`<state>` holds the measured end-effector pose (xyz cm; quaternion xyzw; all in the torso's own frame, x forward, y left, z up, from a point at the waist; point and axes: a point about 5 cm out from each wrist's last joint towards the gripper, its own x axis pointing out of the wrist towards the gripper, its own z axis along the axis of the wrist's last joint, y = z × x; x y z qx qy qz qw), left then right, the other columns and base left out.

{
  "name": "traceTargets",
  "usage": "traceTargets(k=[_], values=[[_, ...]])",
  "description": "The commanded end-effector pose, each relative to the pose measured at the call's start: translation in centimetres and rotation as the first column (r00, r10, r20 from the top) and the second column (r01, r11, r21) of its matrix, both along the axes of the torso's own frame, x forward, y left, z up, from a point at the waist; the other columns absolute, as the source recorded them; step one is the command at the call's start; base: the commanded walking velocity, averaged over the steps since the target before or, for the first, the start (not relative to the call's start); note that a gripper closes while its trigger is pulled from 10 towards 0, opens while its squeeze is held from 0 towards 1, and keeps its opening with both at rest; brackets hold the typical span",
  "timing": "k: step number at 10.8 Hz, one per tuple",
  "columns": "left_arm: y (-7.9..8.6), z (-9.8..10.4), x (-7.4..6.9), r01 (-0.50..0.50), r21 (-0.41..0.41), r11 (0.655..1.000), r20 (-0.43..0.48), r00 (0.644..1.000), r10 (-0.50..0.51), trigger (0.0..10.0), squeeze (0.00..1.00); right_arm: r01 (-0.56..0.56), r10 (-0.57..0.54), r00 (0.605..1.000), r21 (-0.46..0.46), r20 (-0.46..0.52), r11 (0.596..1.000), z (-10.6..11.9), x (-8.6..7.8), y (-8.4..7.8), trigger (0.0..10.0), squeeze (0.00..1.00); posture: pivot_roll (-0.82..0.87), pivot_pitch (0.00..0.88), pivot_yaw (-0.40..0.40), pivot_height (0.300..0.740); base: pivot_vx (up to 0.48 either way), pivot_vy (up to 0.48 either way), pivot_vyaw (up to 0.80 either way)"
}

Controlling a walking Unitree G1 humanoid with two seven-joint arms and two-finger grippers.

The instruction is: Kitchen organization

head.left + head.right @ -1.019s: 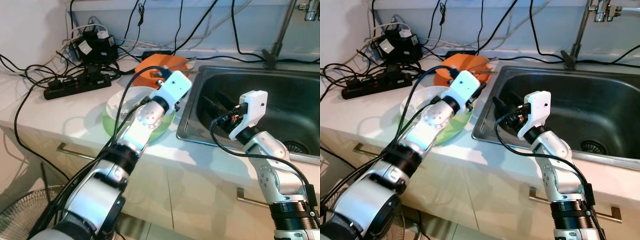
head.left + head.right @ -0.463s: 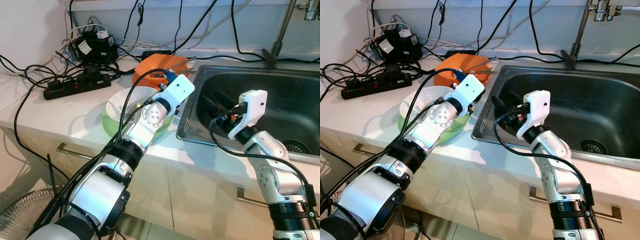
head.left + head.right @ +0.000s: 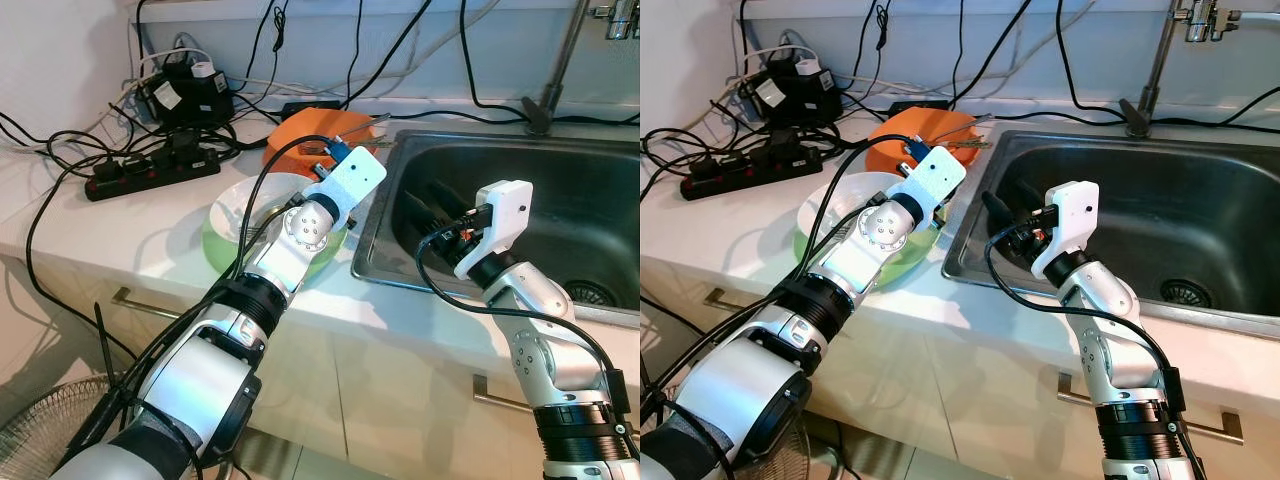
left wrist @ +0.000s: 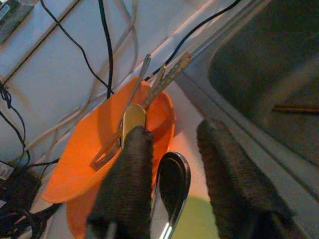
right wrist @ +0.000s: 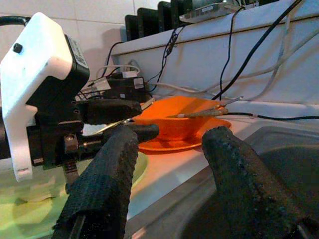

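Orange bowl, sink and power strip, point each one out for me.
orange bowl [image 3: 898, 137], right eye view, on its left outer rim.
sink [image 3: 590, 215], left eye view, on its bare steel back wall.
power strip [image 3: 150, 172], left eye view, on its black body.

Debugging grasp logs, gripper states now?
Left gripper: open around a spoon, beside the orange bowl.
Right gripper: open, empty, over the sink.
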<state>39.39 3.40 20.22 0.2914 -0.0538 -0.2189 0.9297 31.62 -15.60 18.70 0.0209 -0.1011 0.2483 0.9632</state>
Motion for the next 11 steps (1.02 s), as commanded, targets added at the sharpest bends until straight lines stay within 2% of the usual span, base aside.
traceTargets(k=[1,5,7,8,10,11], values=[[0.6,0.2,0.4,-0.037,0.003,0.999,-0.009,0.999,0.037,0.0,0.00,0.001,-0.001,1.000,0.008,-0.003,1.000,0.0,0.0,0.1,10.0,0.00,0.04,0.000,0.152,0.740,0.000,0.000,0.00],[0.7,0.7,0.5,-0.039,-0.005,0.999,0.008,0.999,0.039,0.0,0.00,0.009,-0.009,1.000,0.002,-0.005,1.000,0.0,0.0,0.0,10.0,0.00,0.03,0.000,0.150,0.740,0.000,0.000,0.00],[1.3,2.2,0.7,-0.053,-0.029,0.998,0.061,0.997,0.055,0.0,0.00,0.008,-0.008,1.000,0.003,-0.003,1.000,0.0,0.0,0.0,10.0,0.00,0.04,0.000,0.147,0.740,0.000,0.000,0.00],[1.8,3.7,0.8,-0.063,-0.059,0.996,0.109,0.992,0.070,0.0,0.00,0.005,-0.005,1.000,0.004,-0.002,1.000,0.0,0.1,0.1,10.0,0.00,0.04,0.000,0.146,0.740,0.000,0.000,0.00],[2.0,5.3,0.5,-0.059,-0.103,0.993,0.161,0.984,0.075,10.0,0.00,0.002,-0.002,1.000,0.006,-0.002,1.000,0.0,0.1,0.1,10.0,0.00,0.04,0.000,0.143,0.740,0.000,0.000,0.00],[2.1,6.1,0.2,-0.048,-0.133,0.990,0.187,0.980,0.073,10.0,0.00,-0.001,0.001,1.000,0.005,-0.003,1.000,0.0,0.1,0.1,10.0,0.00,0.04,0.000,0.142,0.740,0.000,0.000,0.00]])
